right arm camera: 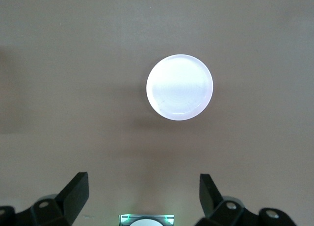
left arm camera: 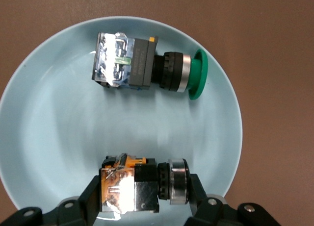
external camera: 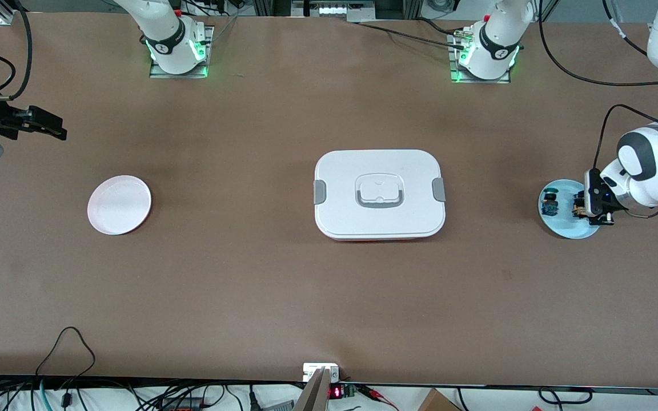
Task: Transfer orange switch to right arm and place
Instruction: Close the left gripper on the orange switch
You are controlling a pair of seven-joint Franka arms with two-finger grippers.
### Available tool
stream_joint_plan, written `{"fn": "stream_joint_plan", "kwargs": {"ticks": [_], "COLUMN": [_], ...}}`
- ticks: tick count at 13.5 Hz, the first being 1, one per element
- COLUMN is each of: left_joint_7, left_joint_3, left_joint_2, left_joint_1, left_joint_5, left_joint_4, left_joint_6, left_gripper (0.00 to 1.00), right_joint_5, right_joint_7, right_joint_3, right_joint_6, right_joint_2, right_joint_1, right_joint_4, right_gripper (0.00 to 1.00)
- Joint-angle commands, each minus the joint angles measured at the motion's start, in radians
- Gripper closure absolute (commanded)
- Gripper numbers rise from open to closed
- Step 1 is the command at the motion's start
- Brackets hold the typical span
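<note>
Orange-bodied and rigid, the light switch (left arm camera: 142, 186) lies on the blue plate (left arm camera: 54, 123), clamped endwise in my left gripper (left arm camera: 144, 199), a small, slippery hold, while my right gripper (right arm camera: 142, 189) waits open above the table.

The white lidded box (external camera: 380, 194) sits mid-table, right between the blue plate (external camera: 563, 228) and pink plate (external camera: 119, 204). Bare tabletop (external camera: 249, 285) all around it, so plenty of room to pass.

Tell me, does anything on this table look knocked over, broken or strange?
Nothing stands out. Two small switches lie on their sides on the blue plate; the left end effector is shut on the orange switch, the green-capped switch beside it. The white box sits closed, and the pink plate is bare.
</note>
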Motion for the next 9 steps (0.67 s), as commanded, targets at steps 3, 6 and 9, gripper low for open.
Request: {"fn": "stream_joint_plan", "kwargs": {"ticks": [3, 6, 9], "left_joint_7": [0.026, 0.029, 0.029], "left_joint_3": [-0.022, -0.024, -0.033], "left_joint_2": [-0.003, -0.003, -0.017], "left_joint_1": [0.027, 0.027, 0.027], "left_joint_5": [-0.017, -0.017, -0.019], "left_joint_4": [-0.007, 0.002, 0.019], "left_joint_6": [0.01, 0.002, -0.05], "left_gripper": [0.74, 1.0, 1.0], "right_joint_5": [0.003, 0.003, 0.002], "right_joint_7": [0.015, 0.015, 0.015], "right_joint_3": [0.002, 0.002, 0.002], "right_joint_6": [-0.001, -0.001, -0.001], "right_joint_2": [-0.002, -0.003, -0.003], "right_joint_1": [-0.001, -0.001, -0.001], "right_joint_4": [0.002, 0.002, 0.002], "right_gripper": [0.0, 0.0, 0.0]}}
